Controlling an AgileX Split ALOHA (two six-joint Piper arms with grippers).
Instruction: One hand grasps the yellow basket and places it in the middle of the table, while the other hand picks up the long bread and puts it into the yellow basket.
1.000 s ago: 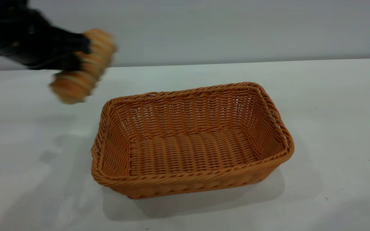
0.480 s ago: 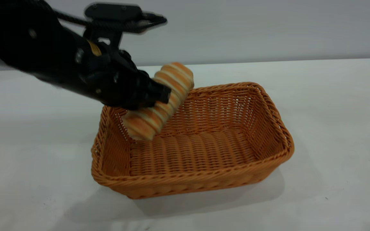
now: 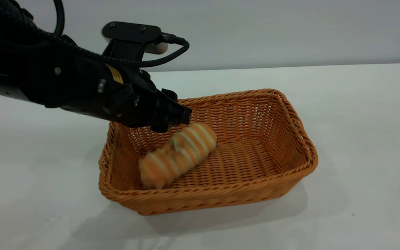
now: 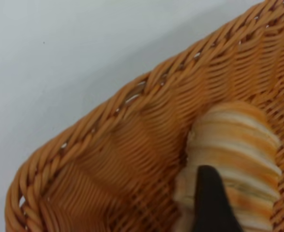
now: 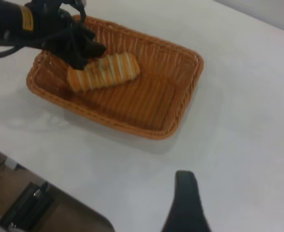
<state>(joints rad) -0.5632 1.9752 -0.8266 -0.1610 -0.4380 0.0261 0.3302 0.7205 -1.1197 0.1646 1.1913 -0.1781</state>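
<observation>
The yellow basket (image 3: 290, 118) stands on the white table (image 3: 359, 104), near its middle. The long bread (image 3: 178, 154) lies blurred inside the basket, on its floor towards the left end, and it also shows in the right wrist view (image 5: 105, 71). My left gripper (image 3: 181, 119) hangs open just above the bread, over the basket's left part, clear of the bread. In the left wrist view one dark finger (image 4: 210, 198) shows in front of the bread (image 4: 238, 140). My right gripper (image 5: 186, 191) is open and empty, high above the table beside the basket (image 5: 180, 96).
The table's near edge and a dark floor with equipment (image 5: 30, 208) show in the right wrist view. A grey wall (image 3: 290, 31) runs behind the table. Bare tabletop lies on both sides of the basket.
My left arm swung in from the left with the bread, came over the basket and let go. The bread dropped from the gripper onto the basket floor. The basket has not moved.
</observation>
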